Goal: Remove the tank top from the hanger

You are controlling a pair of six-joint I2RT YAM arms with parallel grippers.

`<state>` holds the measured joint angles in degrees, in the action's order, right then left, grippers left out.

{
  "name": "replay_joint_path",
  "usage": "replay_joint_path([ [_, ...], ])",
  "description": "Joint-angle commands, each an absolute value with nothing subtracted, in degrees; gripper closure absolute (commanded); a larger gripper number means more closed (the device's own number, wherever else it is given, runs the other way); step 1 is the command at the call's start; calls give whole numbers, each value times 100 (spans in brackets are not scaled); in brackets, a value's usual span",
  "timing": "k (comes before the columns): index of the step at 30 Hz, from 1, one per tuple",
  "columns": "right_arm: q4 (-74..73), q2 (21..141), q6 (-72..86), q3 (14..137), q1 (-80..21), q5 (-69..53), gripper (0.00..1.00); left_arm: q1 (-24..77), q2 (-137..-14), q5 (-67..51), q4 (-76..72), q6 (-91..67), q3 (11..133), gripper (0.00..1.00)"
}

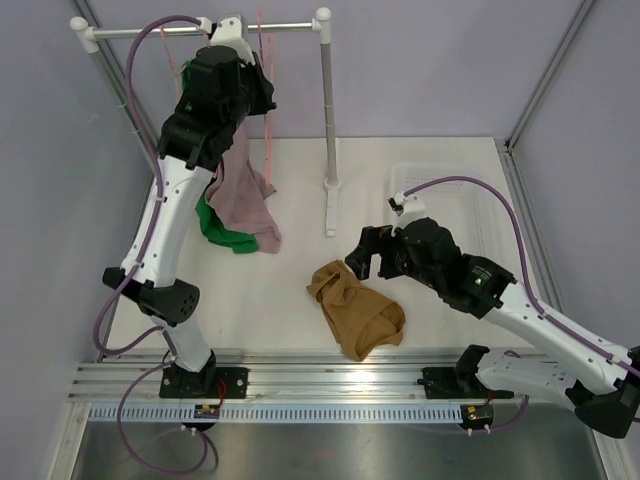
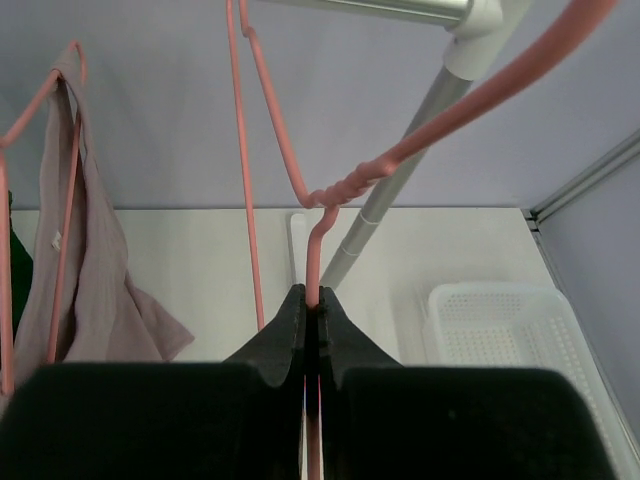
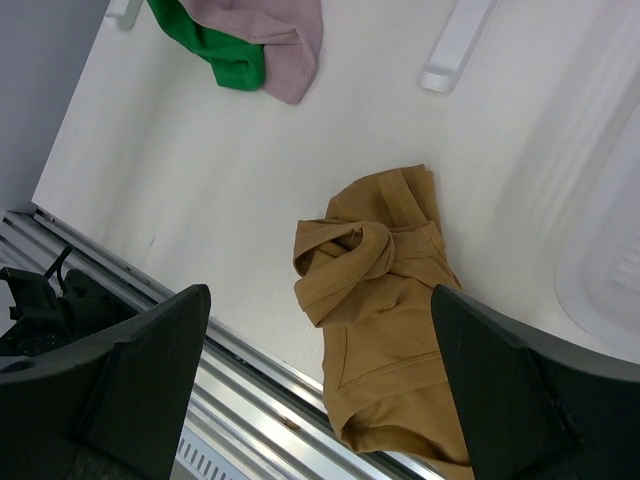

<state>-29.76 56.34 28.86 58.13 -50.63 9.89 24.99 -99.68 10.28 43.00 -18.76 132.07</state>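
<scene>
The tan tank top is lying crumpled on the table in front of the rack post, the right gripper hovering above it, spread wide and empty, while the left gripper is pinching the bare pink hanger left of that post, so the removal is looking finished.

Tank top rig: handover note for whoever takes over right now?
Left gripper: shut on the bare pink hanger, up near the rail.
Right gripper: open, above the tank top, holding nothing.
Tank top: crumpled on the table near the front edge, off the hanger.
Done: removal. Left: probably just parking or releasing the hanger.
</scene>
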Motion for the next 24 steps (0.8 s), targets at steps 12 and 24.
replay_joint_path([
  [12,-2523,5159,2874,5274,-5115,941,0,2092,-11144,747,3041,-1670,13948,100],
  [24,-2574,5844,2637,5299,-5115,379,1,1890,-11242,255,3049,-1925,13737,100],
])
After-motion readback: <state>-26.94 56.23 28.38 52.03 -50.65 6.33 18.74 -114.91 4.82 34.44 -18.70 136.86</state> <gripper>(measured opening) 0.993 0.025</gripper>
